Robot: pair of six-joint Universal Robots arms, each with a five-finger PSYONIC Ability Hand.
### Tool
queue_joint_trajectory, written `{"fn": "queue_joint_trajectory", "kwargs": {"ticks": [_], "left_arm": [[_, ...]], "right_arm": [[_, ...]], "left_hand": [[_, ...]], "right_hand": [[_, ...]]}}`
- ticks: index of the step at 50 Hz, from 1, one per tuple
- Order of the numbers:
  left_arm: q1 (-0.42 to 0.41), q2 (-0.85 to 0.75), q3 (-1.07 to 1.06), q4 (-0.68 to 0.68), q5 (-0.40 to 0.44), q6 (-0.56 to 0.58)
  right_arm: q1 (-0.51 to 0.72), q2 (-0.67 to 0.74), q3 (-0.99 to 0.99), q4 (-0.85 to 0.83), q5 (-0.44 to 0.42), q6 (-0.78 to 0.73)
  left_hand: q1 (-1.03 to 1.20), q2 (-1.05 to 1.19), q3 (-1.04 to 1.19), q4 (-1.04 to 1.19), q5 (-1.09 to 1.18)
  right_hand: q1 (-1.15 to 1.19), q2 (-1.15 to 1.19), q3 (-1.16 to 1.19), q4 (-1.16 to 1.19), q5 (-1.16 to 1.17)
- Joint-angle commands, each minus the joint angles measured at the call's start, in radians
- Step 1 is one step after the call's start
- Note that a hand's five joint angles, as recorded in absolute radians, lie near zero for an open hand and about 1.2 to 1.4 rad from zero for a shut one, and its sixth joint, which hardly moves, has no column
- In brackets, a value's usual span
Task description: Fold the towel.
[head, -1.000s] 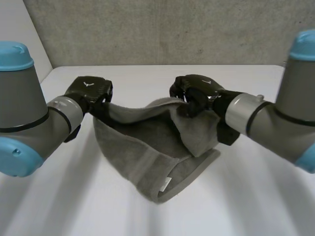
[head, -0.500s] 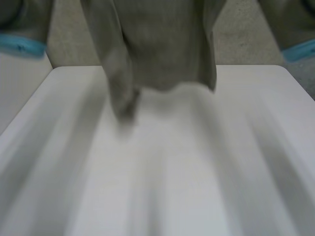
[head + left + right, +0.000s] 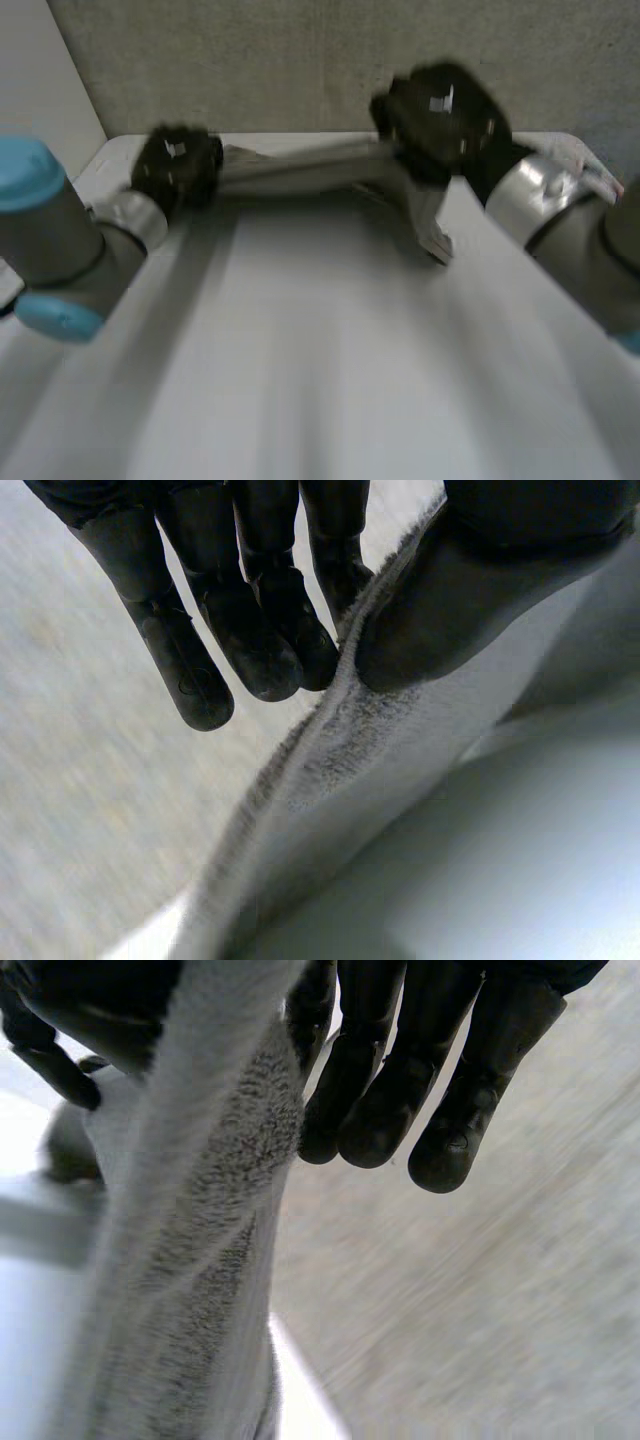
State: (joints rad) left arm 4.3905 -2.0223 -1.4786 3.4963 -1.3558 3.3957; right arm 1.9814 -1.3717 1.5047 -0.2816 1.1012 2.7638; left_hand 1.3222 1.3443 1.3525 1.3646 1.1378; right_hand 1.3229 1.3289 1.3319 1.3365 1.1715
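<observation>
A: Near part of the bench (image 3: 320, 380): bare white. Where is the towel?

B: Far side. The towel (image 3: 300, 165) is strung as a taut band between the two hands, along the bench's far edge. Can't tell whether it touches the surface.

A: Hands?

B: Left hand (image 3: 178, 165) is far left, pinching the towel's left end, with the thumb on one face and straight fingers (image 3: 255, 640) on the other. Right hand (image 3: 440, 112) is far right and a little higher. It has the same pinch, thumb one side and fingers (image 3: 385, 1110) the other.

A: The cloth?

B: Grey terry with a coarse nap and a thick edge. From the head view it lies nearly edge-on, so it reads as a thin strip. A short flap (image 3: 430, 225) hangs below the right hand. I'd guess that end is bunched and not held by a clean corner.

A: Step in hand?

B: My reading is that it's spreading the towel out ahead of the first fold. To do it well:
- Pinch firmly with both hands.
- Level the hands so the held edge runs parallel to the far bench edge.
- Use even tension.
- Lower while drawing toward the near side, so the cloth lays down without ridges.
- Let go only once it is flat.

The flap could tuck under.

A: Beyond?

B: Grey wall (image 3: 300, 60).
</observation>
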Motion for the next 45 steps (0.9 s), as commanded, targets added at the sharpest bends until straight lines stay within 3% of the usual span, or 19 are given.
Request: {"fn": "queue_joint_trajectory", "kwargs": {"ticks": [1,5,15,29,45], "left_arm": [[0.001,-0.108,-0.104,0.110,-0.008,0.069],[0.004,-0.157,-0.104,0.164,-0.012,0.105],[0.007,-0.202,-0.092,0.213,-0.071,0.129],[0.015,-0.228,-0.098,0.251,-0.080,0.129],[0.015,-0.305,-0.075,0.239,-0.071,0.125]], "right_arm": [[-0.004,-0.023,0.198,-0.007,-0.014,-0.030],[-0.033,-0.041,0.250,-0.002,-0.014,-0.058],[-0.107,-0.075,0.279,0.004,-0.015,-0.050],[-0.206,-0.079,0.270,0.033,-0.040,-0.047],[-0.222,-0.066,0.275,0.038,-0.037,-0.042]], "left_hand": [[-0.024,-0.046,-0.055,-0.067,-0.015],[-0.397,-0.419,-0.427,-0.439,-0.387],[-0.627,-0.649,-0.657,-0.669,-0.617],[-0.665,-0.687,-0.696,-0.708,-0.656],[-0.677,-0.699,-0.707,-0.720,-0.667]], "right_hand": [[0.073,0.067,0.064,0.060,0.050],[0.073,0.067,0.064,0.060,0.050],[0.073,0.067,0.064,0.060,0.050],[0.073,0.067,0.064,0.060,0.050],[0.073,0.067,0.064,0.060,0.050]]}}
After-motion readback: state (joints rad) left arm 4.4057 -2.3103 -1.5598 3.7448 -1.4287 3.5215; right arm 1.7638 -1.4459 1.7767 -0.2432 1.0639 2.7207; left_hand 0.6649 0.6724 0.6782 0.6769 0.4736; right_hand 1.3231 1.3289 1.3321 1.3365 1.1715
